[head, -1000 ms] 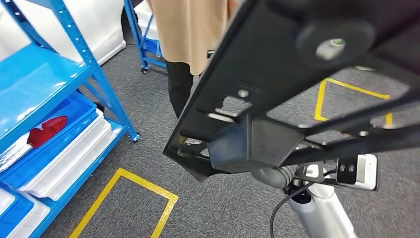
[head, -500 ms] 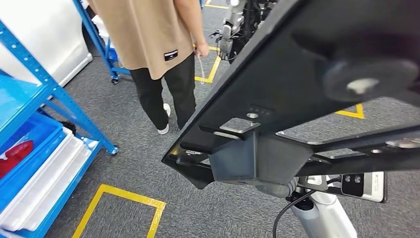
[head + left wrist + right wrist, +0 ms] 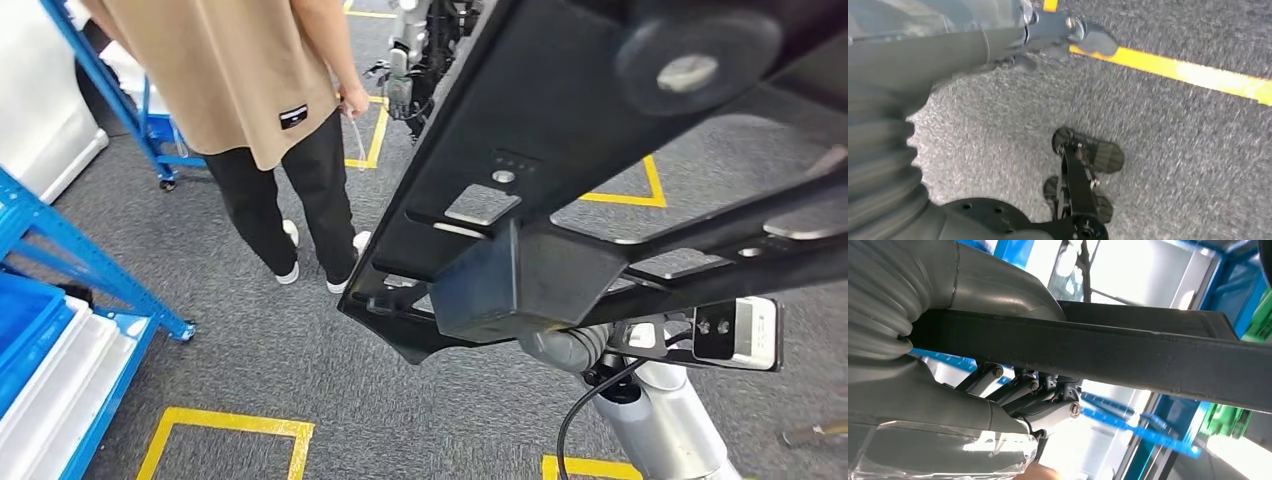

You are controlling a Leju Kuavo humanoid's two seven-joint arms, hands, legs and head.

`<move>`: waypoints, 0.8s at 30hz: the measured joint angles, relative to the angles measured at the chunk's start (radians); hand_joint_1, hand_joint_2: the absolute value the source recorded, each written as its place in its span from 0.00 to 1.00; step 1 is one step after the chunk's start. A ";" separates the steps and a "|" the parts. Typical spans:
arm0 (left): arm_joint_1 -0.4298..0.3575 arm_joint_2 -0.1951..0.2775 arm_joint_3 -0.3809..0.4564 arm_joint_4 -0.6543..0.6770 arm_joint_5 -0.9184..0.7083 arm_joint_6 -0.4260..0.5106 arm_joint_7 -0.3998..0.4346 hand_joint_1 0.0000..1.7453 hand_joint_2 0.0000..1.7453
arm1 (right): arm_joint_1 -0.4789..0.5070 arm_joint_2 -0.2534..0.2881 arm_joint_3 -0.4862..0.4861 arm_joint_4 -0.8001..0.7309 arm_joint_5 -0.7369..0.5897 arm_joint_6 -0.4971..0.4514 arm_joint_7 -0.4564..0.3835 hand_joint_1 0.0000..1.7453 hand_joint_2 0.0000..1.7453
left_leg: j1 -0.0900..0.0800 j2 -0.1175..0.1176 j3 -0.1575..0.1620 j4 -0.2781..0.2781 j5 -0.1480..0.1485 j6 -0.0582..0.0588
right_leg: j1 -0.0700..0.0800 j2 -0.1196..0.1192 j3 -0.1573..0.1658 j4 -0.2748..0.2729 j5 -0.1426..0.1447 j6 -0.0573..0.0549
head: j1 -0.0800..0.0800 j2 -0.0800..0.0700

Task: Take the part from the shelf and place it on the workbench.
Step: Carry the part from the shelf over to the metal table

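Note:
The part (image 3: 560, 150) is a big black metal frame with cut-outs and a round knob. It is held up close in front of the head view, over the grey carpet. My right hand (image 3: 565, 345) grips it from beneath, mostly hidden by the frame. In the right wrist view one flat black bar of the part (image 3: 1128, 355) crosses the picture, clamped between the thumb and the fingers (image 3: 1043, 390) of my right hand (image 3: 1013, 395). My left hand (image 3: 998, 45) hangs over the carpet with nothing in it.
A person in a tan shirt and black trousers (image 3: 250, 90) stands close ahead on the left. The blue shelf (image 3: 60, 250) with white trays (image 3: 60, 370) is at the left edge. Yellow floor tape (image 3: 230, 425) marks the carpet. Another robot (image 3: 420, 50) stands at the back.
The camera has swung to the right: the blue shelf has slid off to the left and the person has come further into view. The part stays in my right hand.

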 joint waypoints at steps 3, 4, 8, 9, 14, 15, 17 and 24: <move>-0.001 0.000 -0.001 0.000 -0.011 -0.005 -0.003 0.00 1.00 | -0.001 -0.010 -0.002 0.004 -0.015 -0.024 0.008 1.00 1.00 | -0.002 0.036 0.002 0.000 -0.002 -0.001 | -0.003 -0.012 0.031 -0.049 0.045 0.000 | 0.000 0.000; -0.002 0.000 -0.001 0.000 -0.014 -0.006 -0.001 0.00 1.00 | -0.003 -0.013 -0.003 0.003 -0.021 -0.032 0.012 1.00 1.00 | -0.003 0.045 0.004 0.000 -0.004 -0.004 | 0.000 -0.030 0.074 -0.127 0.076 -0.004 | 0.000 0.000; -0.006 0.000 -0.004 0.000 -0.018 -0.006 0.004 0.00 1.00 | -0.014 -0.016 -0.011 -0.003 -0.039 -0.058 0.027 1.00 1.00 | -0.009 0.079 0.011 0.001 -0.012 -0.022 | 0.020 -0.075 0.149 -0.275 0.110 -0.028 | 0.000 0.000; -0.007 0.000 -0.004 0.000 -0.018 -0.006 0.005 0.00 1.00 | -0.014 -0.016 -0.013 -0.004 -0.041 -0.061 0.029 1.00 1.00 | -0.009 0.086 0.014 0.000 -0.014 -0.027 | 0.019 -0.063 0.150 -0.278 0.111 -0.033 | -0.001 0.000; -0.007 0.003 -0.005 0.000 -0.019 -0.005 0.005 0.00 1.00 | -0.019 -0.019 -0.013 -0.009 -0.042 -0.065 0.034 1.00 1.00 | -0.003 0.003 -0.070 0.198 -0.127 -0.044 | 0.008 -0.012 0.157 -0.290 0.121 -0.052 | -0.007 0.000; -0.006 0.003 -0.005 0.000 -0.019 -0.005 0.005 0.00 1.00 | -0.018 -0.020 -0.013 -0.009 -0.042 -0.065 0.034 1.00 1.00 | -0.002 -0.003 -0.102 0.262 -0.149 -0.046 | 0.009 0.000 0.156 -0.289 0.120 -0.052 | -0.009 0.000; -0.004 0.004 -0.005 0.000 -0.019 -0.005 0.005 0.00 1.00 | -0.016 -0.020 -0.013 -0.009 -0.043 -0.066 0.034 1.00 1.00 | -0.001 -0.006 -0.123 0.291 -0.135 -0.046 | 0.009 0.027 0.157 -0.286 0.119 -0.052 | -0.009 0.000; -0.004 0.005 -0.005 0.000 -0.018 -0.005 -0.010 0.00 1.00 | 0.002 -0.024 -0.014 -0.003 -0.049 -0.065 -0.004 1.00 1.00 | 0.005 -0.069 -0.005 0.015 -0.007 -0.030 | 0.003 0.106 0.145 -0.273 0.117 -0.021 | -0.011 0.000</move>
